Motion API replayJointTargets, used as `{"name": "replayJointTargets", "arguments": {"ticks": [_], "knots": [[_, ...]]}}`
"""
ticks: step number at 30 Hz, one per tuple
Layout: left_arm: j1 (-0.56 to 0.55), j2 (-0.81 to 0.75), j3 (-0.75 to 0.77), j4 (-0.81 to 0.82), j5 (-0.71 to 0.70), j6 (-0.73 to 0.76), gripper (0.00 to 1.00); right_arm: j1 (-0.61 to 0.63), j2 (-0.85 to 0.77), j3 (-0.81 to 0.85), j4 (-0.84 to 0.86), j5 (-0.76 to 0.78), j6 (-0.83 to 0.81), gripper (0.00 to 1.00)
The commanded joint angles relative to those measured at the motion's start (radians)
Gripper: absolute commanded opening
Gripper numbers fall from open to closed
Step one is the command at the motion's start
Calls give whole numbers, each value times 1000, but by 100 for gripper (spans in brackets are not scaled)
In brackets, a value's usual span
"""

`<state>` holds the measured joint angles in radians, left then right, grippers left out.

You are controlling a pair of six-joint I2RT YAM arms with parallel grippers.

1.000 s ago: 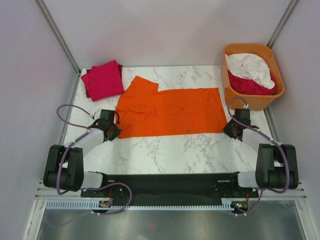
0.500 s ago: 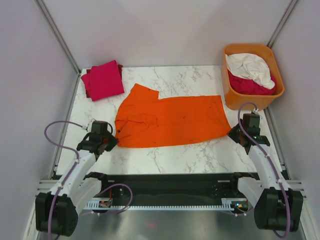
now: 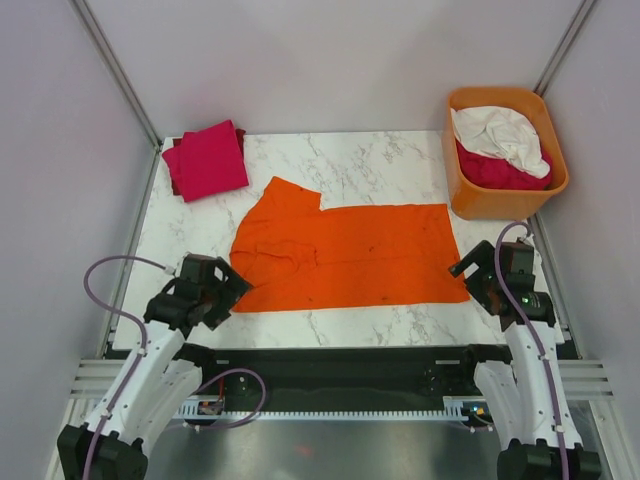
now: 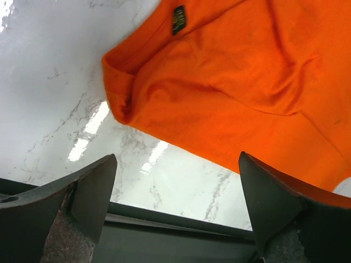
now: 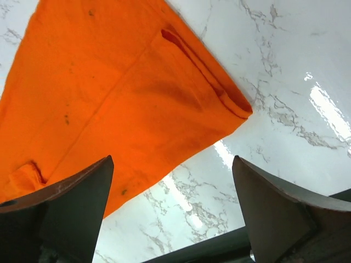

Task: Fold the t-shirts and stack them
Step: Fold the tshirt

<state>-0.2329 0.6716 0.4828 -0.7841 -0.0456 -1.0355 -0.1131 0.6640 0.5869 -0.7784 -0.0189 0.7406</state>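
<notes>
Orange shirt (image 3: 345,255) noted spread flat mid-tabletop (image 3: 380,160) between released, empty left pincer (image 4: 176,160) and right pincer (image 5: 173,160); cloth judged light, limp, slide-prone, best pinched at near corners.

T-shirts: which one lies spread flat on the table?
The orange t-shirt, opened out mid-table. The magenta t-shirt sits folded far left; the white t-shirt and crimson t-shirt are bunched in the tub.
</notes>
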Motion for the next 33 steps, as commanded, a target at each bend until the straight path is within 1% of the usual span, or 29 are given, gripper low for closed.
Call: {"name": "replayJointTargets", "arguments": {"ticks": [1,2,3,4,5,6,7,8,9,10,11,12,13,14,15,16,17,18,19,20,21,23,24,27,28,33], "knots": [[-8,-52,169,-76,-29,41,100,-2,28,112,-27,13,-6,98],[-6,-46,203,-72,-84,60,99,-3,40,135,-27,57,-24,98],[-8,-29,259,-55,-112,80,99,-3,52,186,-12,69,-30,98],[-8,32,282,-15,-126,150,99,-3,81,211,1,79,-36,98],[-5,84,302,34,-105,196,98,-3,95,229,23,77,-50,98],[-5,142,356,142,-85,240,97,-2,109,247,103,26,-64,98],[-6,201,387,193,-62,324,96,-2,152,252,143,-13,-75,98],[-6,346,417,253,-25,365,95,0,176,257,181,-39,-79,98],[-6,412,488,346,-22,403,95,-2,202,266,241,-93,-81,98],[-6,495,525,402,-13,495,95,-2,256,268,278,-128,-86,98],[-5,637,574,431,-31,540,95,1,284,269,310,-162,-92,98],[3,731,690,456,-34,584,96,1,313,287,329,-176,-96,98],[29,814,765,466,1,627,96,10,357,295,335,-193,-107,98],[59,982,842,464,148,626,93,15,373,303,344,-202,-124,98],[104,1047,972,464,186,612,93,18,387,312,346,-204,-147,98],[116,1109,1032,476,223,602,93,21,407,315,347,-208,-156,98],[119,1179,1095,471,246,609,93,21,411,317,347,-211,-162,98],[124,1292,1217,465,254,617,93,23,416,318,347,-216,-164,98],[125,1356,1276,460,279,647,93,23,417,317,347,-222,-165,98],[127,1408,1336,419,295,661,95,26,417,317,349,-228,-165,98],[129,1507,1446,390,285,670,96,27,414,314,349,-231,-168,98],[138,1589,1534,327,303,680,100,35,408,310,349,-234,-170,98],[144,1659,1591,316,320,675,100,36,405,309,349,-231,-170,98],[145,1733,1651,301,377,658,100,36,405,301,355,-219,-175,98],[145,1763,1656,301,394,649,100,36,410,303,355,-214,-176,98],[142,1781,1607,292,382,635,98,36,443,315,355,-214,-176,98]]}}
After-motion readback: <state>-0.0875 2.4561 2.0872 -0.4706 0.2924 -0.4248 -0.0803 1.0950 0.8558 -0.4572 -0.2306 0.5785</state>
